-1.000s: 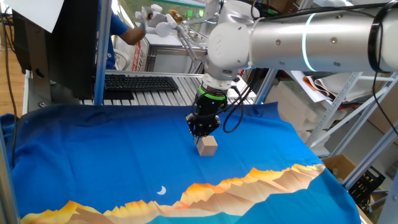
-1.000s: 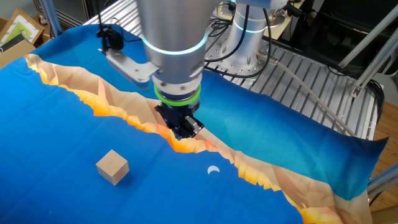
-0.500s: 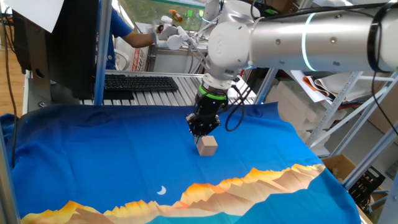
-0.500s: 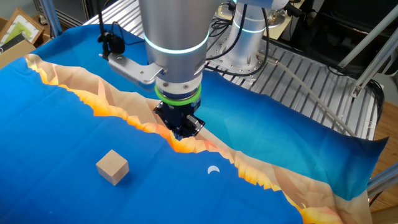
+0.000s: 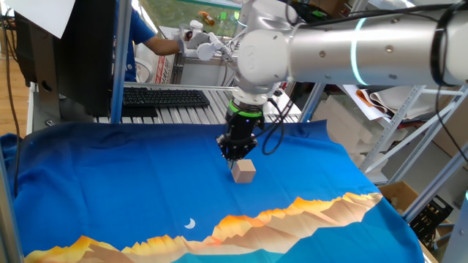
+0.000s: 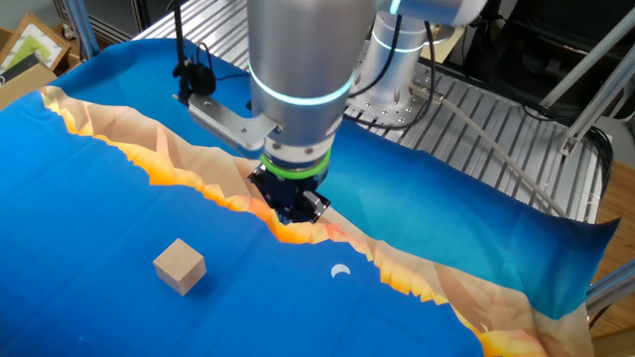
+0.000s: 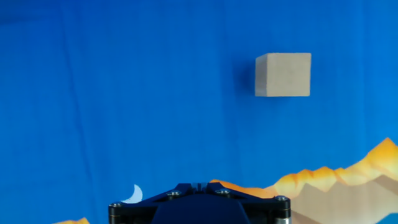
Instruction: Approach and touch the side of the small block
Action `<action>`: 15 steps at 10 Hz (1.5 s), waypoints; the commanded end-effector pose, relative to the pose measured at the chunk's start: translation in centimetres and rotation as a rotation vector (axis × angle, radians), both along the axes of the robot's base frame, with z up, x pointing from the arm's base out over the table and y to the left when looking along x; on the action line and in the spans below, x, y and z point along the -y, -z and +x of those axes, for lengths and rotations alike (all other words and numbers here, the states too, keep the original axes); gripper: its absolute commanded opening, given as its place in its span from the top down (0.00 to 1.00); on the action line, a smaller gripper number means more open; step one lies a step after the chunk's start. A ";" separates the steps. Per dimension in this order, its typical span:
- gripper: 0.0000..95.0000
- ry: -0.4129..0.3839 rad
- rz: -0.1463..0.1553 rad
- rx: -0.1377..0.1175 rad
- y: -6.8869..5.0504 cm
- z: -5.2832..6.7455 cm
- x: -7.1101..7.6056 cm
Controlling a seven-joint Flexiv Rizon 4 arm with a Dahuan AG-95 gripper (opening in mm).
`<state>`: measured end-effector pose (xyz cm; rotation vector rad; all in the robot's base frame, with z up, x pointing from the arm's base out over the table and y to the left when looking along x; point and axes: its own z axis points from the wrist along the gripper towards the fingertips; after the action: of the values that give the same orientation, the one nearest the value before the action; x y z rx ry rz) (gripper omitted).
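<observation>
Bright even light, sharp focus, faint soft shadows.

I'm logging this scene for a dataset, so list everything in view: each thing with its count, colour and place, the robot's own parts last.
small block: one, light tan, on the cloth, apart from the gripper.
tablecloth: one, blue with an orange and tan mountain print and a white crescent moon, covering the table.
keyboard: one, black, on the slatted surface behind the cloth.
cardboard box: one, brown, beyond the table edge.
person: one, blue sleeve, in the background.
arm: one, silver, over the table.
gripper: one, black, above the cloth; fingers' state unclear.
</observation>
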<state>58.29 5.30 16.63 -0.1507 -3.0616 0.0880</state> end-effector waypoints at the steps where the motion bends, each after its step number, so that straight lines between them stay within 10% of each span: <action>1: 1.00 0.061 0.087 0.009 0.0 0.6 0.3; 9: 1.00 0.059 0.056 0.051 -1.3 9.1 -0.1; 15: 1.00 0.002 0.051 0.073 0.3 12.1 2.8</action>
<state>70.17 2.49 16.24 -0.1566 -3.1350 0.0056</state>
